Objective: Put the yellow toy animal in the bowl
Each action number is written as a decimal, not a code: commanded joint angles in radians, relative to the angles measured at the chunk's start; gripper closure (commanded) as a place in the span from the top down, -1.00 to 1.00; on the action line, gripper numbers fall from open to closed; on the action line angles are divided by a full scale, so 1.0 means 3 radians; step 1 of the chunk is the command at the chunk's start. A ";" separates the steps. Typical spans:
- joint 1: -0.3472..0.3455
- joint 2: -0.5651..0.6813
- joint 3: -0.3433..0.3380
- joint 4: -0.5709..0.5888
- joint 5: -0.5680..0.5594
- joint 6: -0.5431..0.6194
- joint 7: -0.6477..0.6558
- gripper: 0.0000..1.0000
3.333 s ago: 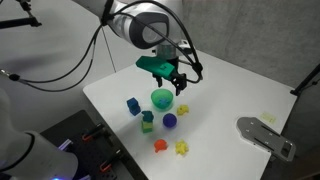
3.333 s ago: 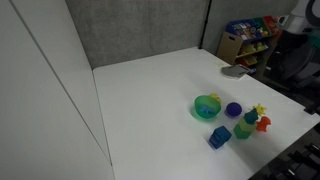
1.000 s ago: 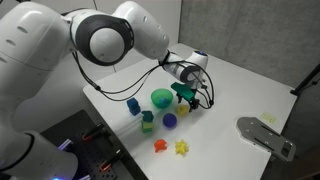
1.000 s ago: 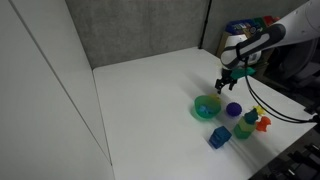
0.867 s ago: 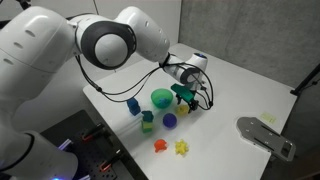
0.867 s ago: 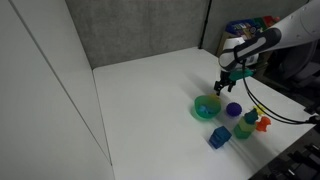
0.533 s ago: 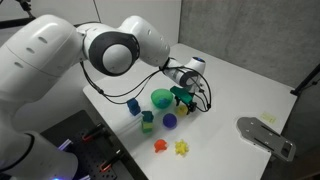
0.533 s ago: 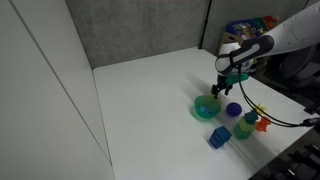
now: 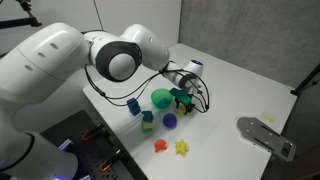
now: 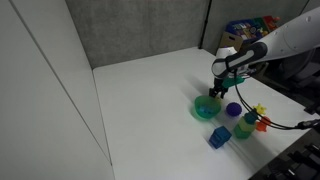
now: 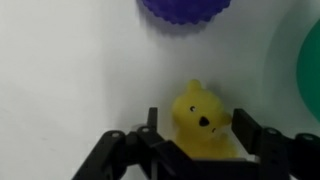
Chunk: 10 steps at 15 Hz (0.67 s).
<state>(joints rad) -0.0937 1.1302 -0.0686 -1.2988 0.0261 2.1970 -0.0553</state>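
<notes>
Jaws: apart, one black finger [image 11: 152, 130] on each side of the toy and nothing clamped; you cannot tell whether the right finger touches it.
Gripper [image 11: 198, 138]: down at table level, pointing straight down in both exterior views [image 9: 183, 98] [image 10: 221, 91].
Yellow toy animal [image 11: 205, 122]: on the table between the fingers, directly below your wrist, face up. In the exterior views the gripper partly hides it.
Key relation: the toy is already centred on the closing line. Its long axis looks to run head to foot across that line, so the fingers should meet its narrower flanks. You need to close, not travel.
Bowl [image 11: 311, 62] [image 9: 161, 98]: bright green, just beside the toy at the right edge of the wrist view. In an exterior view it lies left of the gripper, near it but apart.
Purple ball [image 11: 186, 8]: close beyond the toy's head, at the top of the wrist view; lift before you swing.
Blue block [image 9: 133, 104]: past the bowl, out of your path.
Orange toy [image 9: 160, 145] and knobbly yellow toy [image 9: 182, 148]: toward the near edge, well apart from the grasp.
Open room: bare white table [image 9: 225, 85] on the far side and to the right, and clear air above the bowl.
Step in hand: grasp, by my reading; lift and drop not yet done.
</notes>
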 commanded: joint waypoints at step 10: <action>-0.0096 -0.0171 0.0007 0.0395 -0.0007 -0.0319 0.0048 -0.65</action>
<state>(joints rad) -0.1060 1.1316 -0.0770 -1.1999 0.0215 2.1544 -0.0515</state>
